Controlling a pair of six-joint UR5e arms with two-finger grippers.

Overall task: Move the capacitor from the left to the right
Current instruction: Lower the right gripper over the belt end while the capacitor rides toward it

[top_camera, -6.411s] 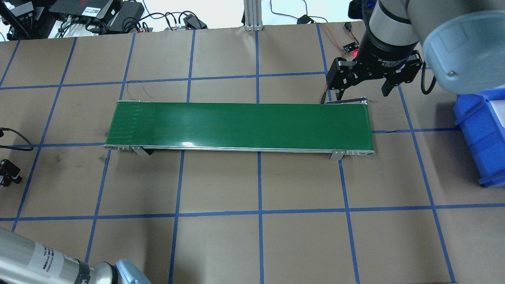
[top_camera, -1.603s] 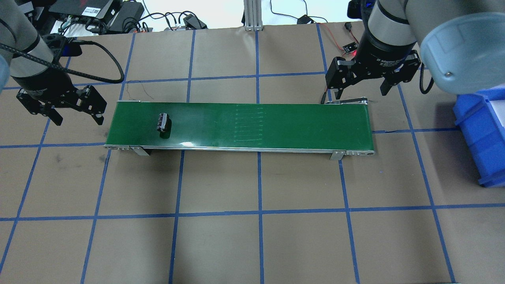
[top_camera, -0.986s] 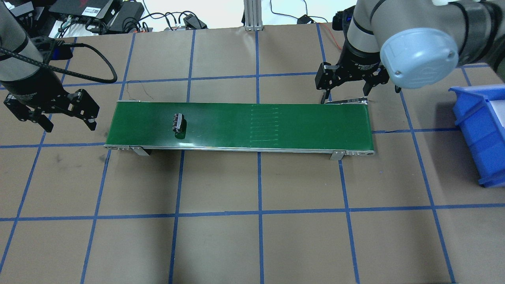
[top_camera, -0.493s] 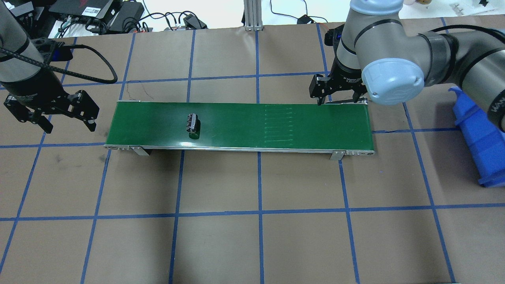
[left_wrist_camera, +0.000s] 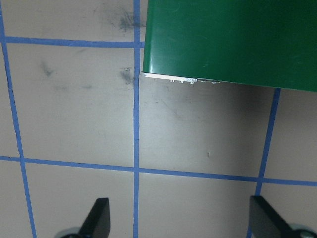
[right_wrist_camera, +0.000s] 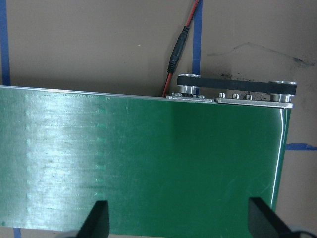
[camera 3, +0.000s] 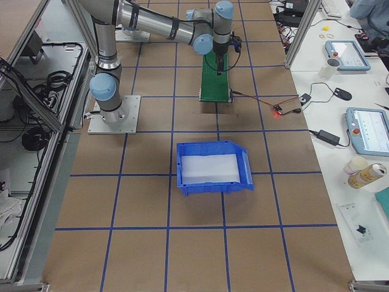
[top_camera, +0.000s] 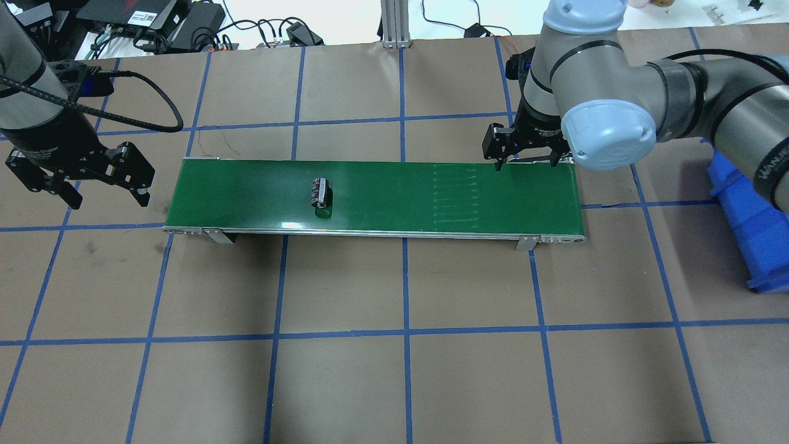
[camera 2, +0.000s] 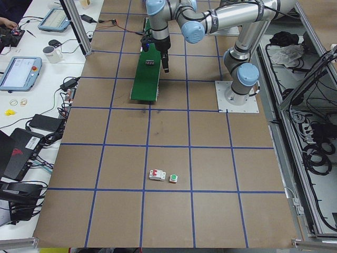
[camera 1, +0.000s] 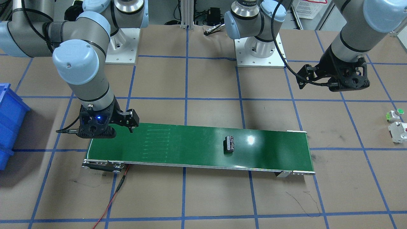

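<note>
The capacitor [top_camera: 320, 192], a small dark cylinder with pale markings, lies on its side on the green conveyor belt [top_camera: 431, 185], left of the belt's middle; it also shows in the front view [camera 1: 230, 143]. My left gripper [top_camera: 108, 197] is open and empty, hovering over the table just off the belt's left end; its wrist view shows open fingers [left_wrist_camera: 99, 220] over brown paper. My right gripper [top_camera: 527, 161] is open and empty above the far edge of the belt's right end; its wrist view shows open fingers [right_wrist_camera: 101, 218] over the belt [right_wrist_camera: 148, 163].
A blue bin [top_camera: 752, 216] stands right of the belt, also in the right side view [camera 3: 213, 167]. A white switch with a red mark [camera 1: 397, 132] and a green-capped button [camera 1: 394, 114] lie on the table far to my left. A red wire [camera 1: 111, 200] runs from the belt's right end.
The capacitor has travelled rightward along the belt. My right arm has lowered its gripper over the belt's right end. My left gripper has risen and moved sideways.
</note>
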